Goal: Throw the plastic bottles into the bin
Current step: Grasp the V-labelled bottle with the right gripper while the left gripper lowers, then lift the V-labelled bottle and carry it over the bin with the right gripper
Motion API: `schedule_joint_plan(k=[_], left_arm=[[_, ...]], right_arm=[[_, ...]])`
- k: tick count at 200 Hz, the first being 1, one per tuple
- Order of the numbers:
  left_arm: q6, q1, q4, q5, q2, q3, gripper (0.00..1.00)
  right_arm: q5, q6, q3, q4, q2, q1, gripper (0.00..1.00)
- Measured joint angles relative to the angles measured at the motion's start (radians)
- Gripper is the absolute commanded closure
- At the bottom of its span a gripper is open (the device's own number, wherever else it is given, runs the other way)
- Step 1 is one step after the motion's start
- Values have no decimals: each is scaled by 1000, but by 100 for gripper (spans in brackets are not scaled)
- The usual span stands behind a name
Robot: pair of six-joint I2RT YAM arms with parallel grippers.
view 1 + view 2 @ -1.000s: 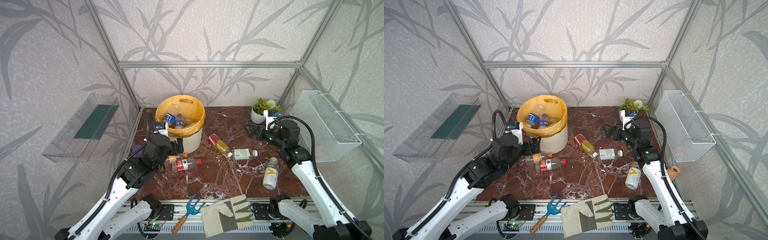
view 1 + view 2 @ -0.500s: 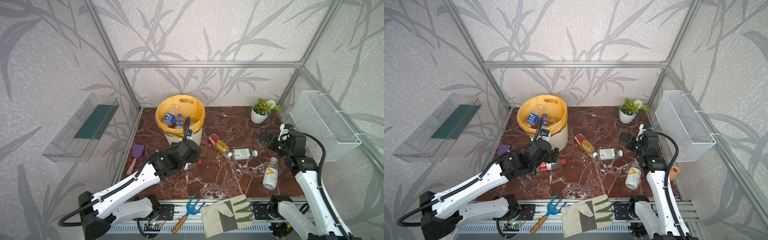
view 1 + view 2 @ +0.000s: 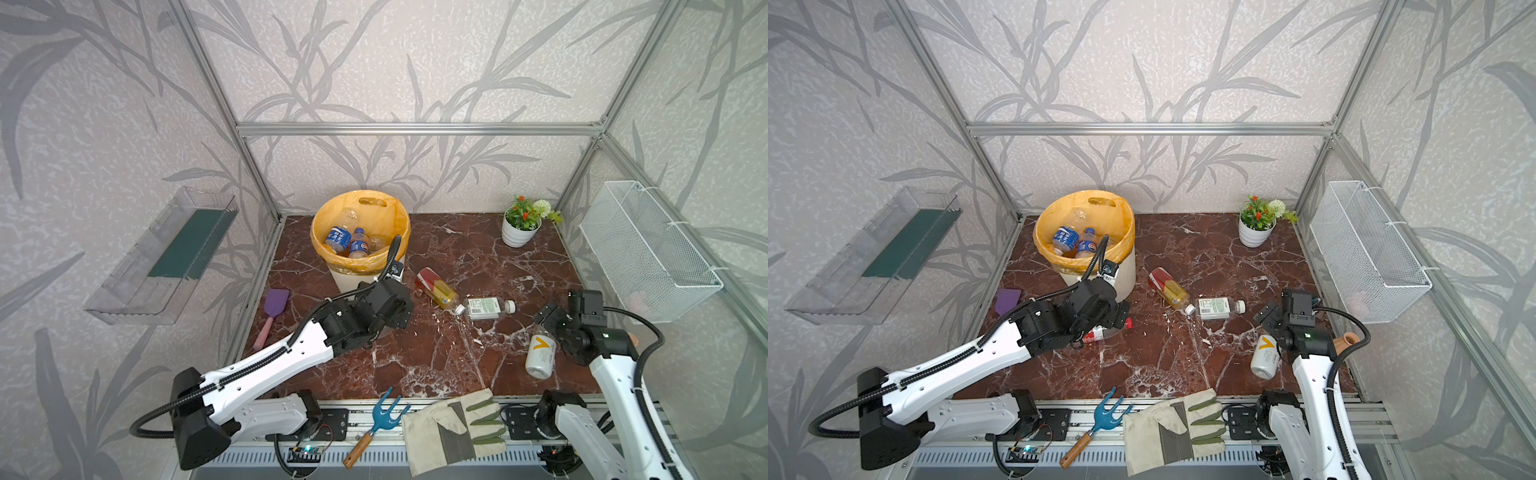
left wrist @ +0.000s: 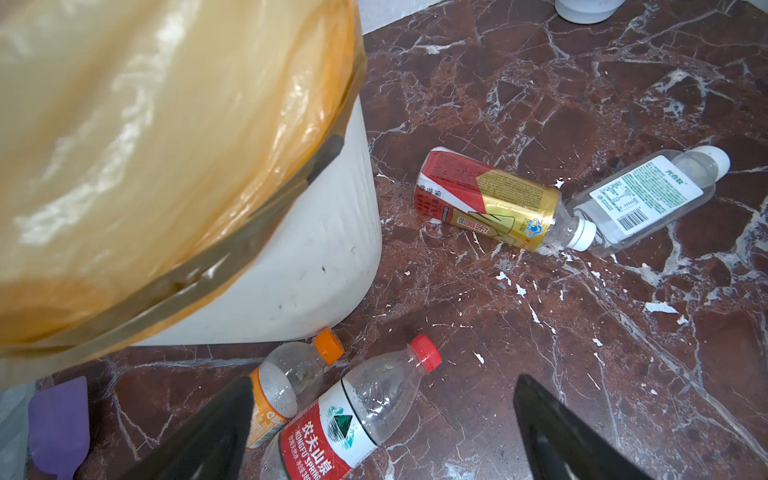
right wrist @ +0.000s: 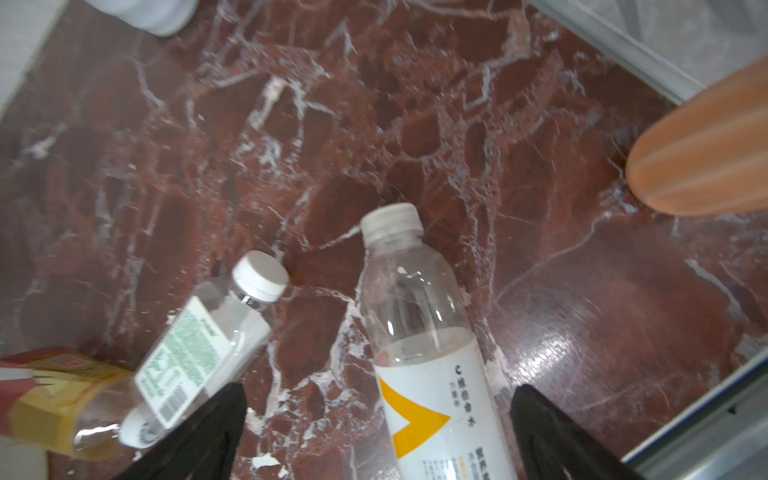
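Your left arm has swung in from the left edge toward the middle of both top views. The left gripper [image 4: 380,399] now hangs with its fingers spread wide and empty over the red-capped Nongfu Spring bottle [image 4: 353,411]. That bottle lies beside the orange-capped bottle [image 4: 291,374] at the foot of the bin [image 3: 345,284].

Your right arm has drawn back from the upper right, near the flower pot [image 3: 519,237], to the lower right. The right gripper [image 5: 376,399], also spread and empty, hangs over the white-labelled bottle with the yellow chevron [image 5: 428,374].

The bin stands upper left of centre, with several bottles [image 3: 338,237] already in its orange liner. Five remain on the marble. They are those three, plus the red-and-gold labelled bottle [image 4: 486,199] at centre, its cap against the base of the green-labelled bottle [image 4: 648,195]. Both arms look lined up for a pick, but you probably lower and close next on the right side only.
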Motion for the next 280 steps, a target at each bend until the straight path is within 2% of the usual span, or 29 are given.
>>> schedule_joint_plan(k=[28, 85, 109, 171, 199, 218, 244, 280], left_arm=[[38, 0, 21, 25, 16, 0, 2], [88, -2, 80, 95, 28, 0, 2], [95, -3, 102, 117, 30, 0, 2], [105, -3, 119, 134, 30, 0, 2], [115, -3, 118, 140, 30, 0, 2], [119, -3, 117, 140, 30, 0, 2], [120, -3, 114, 138, 25, 0, 1], [119, -3, 111, 127, 16, 4, 2]], right_arm=[[14, 15, -51, -45, 23, 0, 15], [-5, 18, -92, -53, 132, 0, 16], [-21, 11, -119, -38, 173, 0, 27], [-76, -13, -136, 51, 202, -1, 28], [-104, -16, -162, 111, 250, -2, 23], [-119, -17, -189, 126, 292, -2, 25], [-127, -23, -182, 121, 270, -6, 36], [-126, -50, -105, 89, 119, -6, 40]])
